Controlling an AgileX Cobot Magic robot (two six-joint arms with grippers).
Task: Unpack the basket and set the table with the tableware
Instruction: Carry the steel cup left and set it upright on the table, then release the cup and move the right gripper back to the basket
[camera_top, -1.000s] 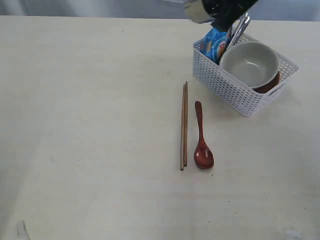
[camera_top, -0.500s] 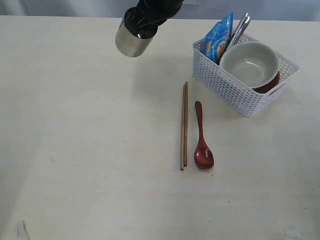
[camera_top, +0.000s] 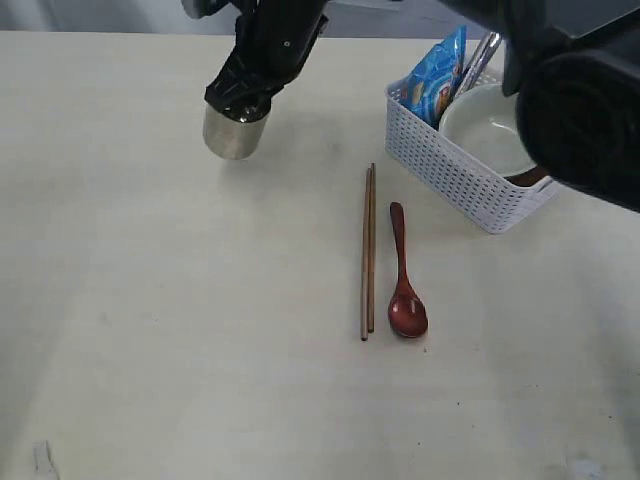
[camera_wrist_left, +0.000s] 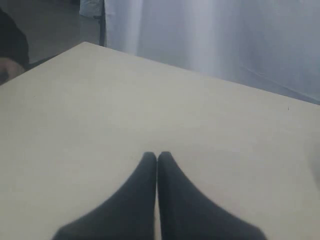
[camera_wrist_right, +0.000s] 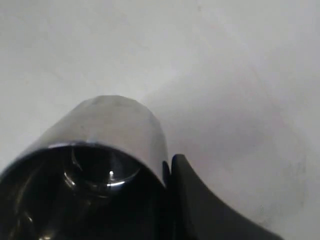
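Right gripper (camera_top: 243, 98): jaws pinched on cup (camera_top: 235, 135) wall at rim. Cup hangs below gripper, at or just above table (camera_top: 150, 300); contact unclear.
Risk: release before base sits flat, so cup tips or rolls. Slick steel plus thin pinch, so grip could slip.
Left gripper (camera_wrist_left: 157, 159): closed, empty.
Chopsticks (camera_top: 368, 250), spoon (camera_top: 408, 312): off to side, apart from cup.
Basket (camera_top: 450, 175): farther off, bowl (camera_top: 480, 130) inside.
Bag (camera_top: 435, 85): print unreadable. No other writing seen.

one steel cup (camera_top: 232, 135), one white basket (camera_top: 440, 165), one cream bowl (camera_top: 480, 125), one blue snack bag (camera_top: 437, 80), one reddish spoon (camera_top: 404, 280), two chopsticks (camera_top: 368, 250) lying as a pair, and two steel handles (camera_top: 481, 55) sticking out of the basket, all on one bench (camera_top: 150, 300).
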